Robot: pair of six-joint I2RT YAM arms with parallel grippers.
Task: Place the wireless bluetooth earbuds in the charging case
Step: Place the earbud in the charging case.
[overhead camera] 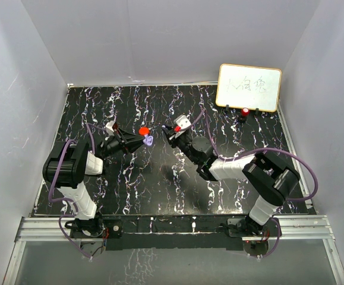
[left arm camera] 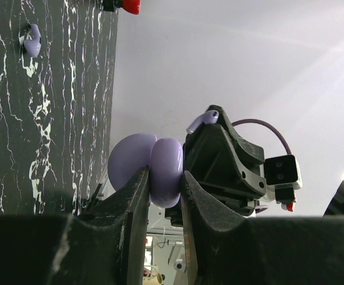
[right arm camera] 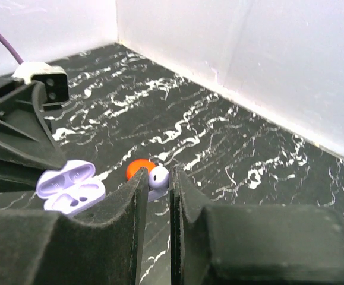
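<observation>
My two arms reached in from the near edge of the table, and their tips met around its middle, a little toward the left edge. My left gripper was clamped narrowly on the purple charging case, one finger on either side of it. The case was hinged open, and its wells showed in the right wrist view. Just beside it, my right gripper was closed almost all the way, pinching a pale purple earbud at the very tips of its fingers. That earbud was near the open case but apart from it.

Just past the fingertips of my right gripper a red puck lay on the table, close behind the held earbud. Farther off, in the left wrist view, a second purple earbud lay loose on the table; I could not tell which way it was turned. At the far right corner a whiteboard with handwriting stood against the wall, and a small red-topped object stood just in front of it.
</observation>
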